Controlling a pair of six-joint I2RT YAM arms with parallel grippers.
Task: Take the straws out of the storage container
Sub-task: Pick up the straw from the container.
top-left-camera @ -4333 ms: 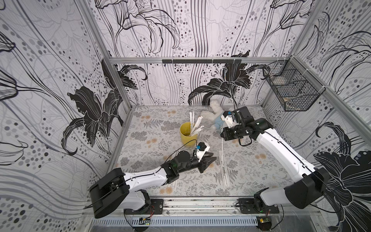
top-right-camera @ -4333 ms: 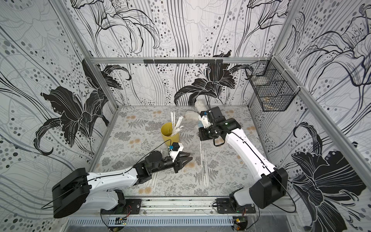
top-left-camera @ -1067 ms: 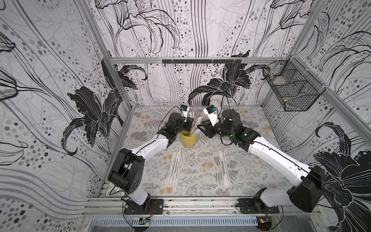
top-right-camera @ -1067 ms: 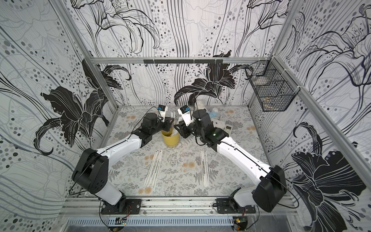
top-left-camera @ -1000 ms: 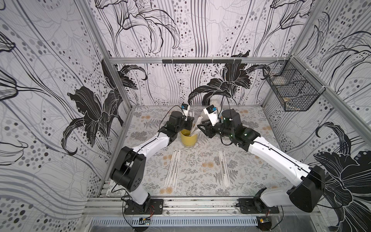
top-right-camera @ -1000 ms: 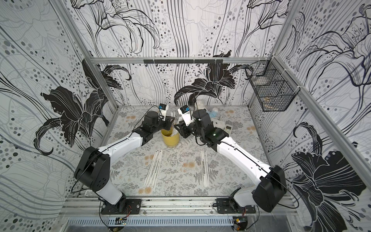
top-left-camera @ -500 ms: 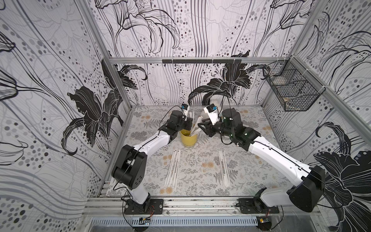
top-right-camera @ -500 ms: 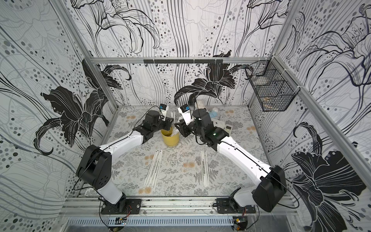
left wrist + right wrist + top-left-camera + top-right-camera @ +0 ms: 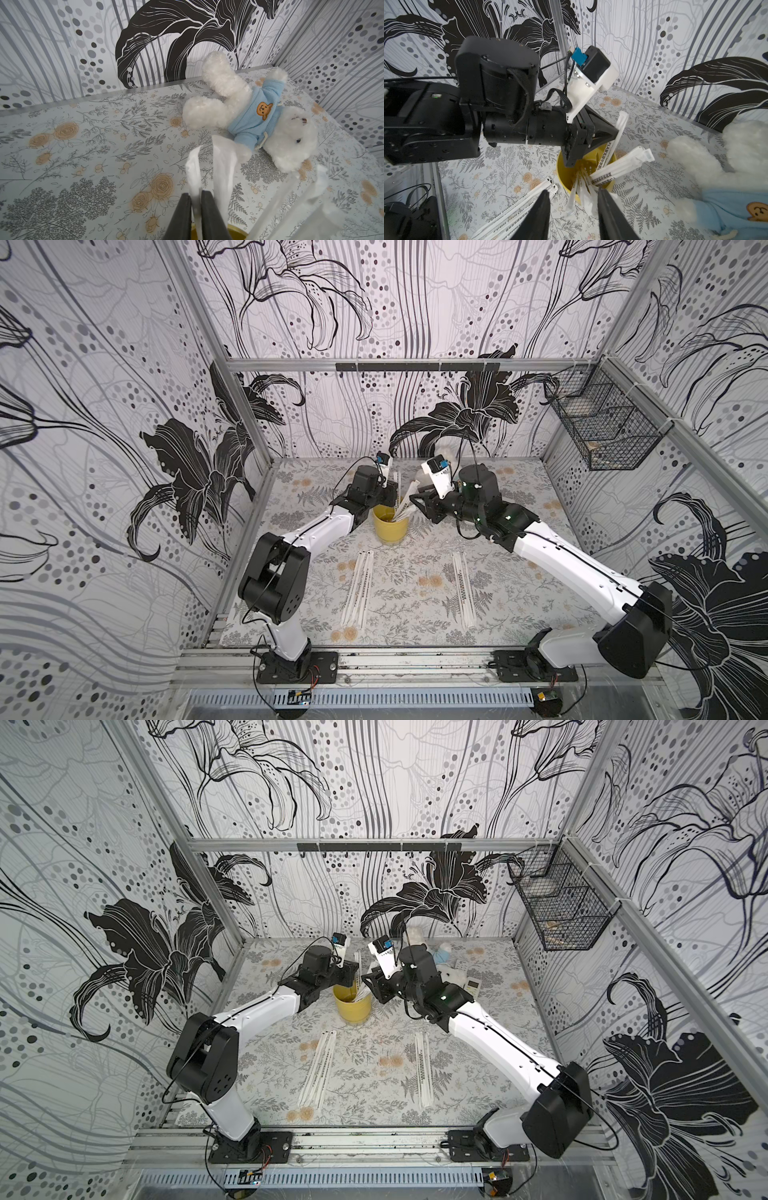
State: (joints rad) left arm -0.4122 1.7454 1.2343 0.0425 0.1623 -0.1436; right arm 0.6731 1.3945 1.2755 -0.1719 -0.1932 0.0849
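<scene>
The yellow cup (image 9: 390, 526) stands mid-table (image 9: 415, 614), toward the far wall, with several straws (image 9: 618, 166) leaning out of it. We judge these paper-wrapped straws to be very light, thin and easily creased, with a wrapper that may slide. So we would pinch one gently above the rim and draw it out along its length, since the cup looks light enough to tip.

The left gripper (image 9: 195, 194) is closed narrow on one upright straw above the rim. The right gripper (image 9: 573, 191) stands part open, its jaws either side of straw ends hanging toward it, gripping nothing.

The left wrist view shows that pinch close up, and the teddy (image 9: 259, 116) lying beyond the cup, which the right arm mostly hides in both top views. The right wrist view shows the cup's inside and the lettering. Only the top views show both groups laid out on the near side, the left row (image 9: 360, 593) and the right row (image 9: 463, 591).
</scene>
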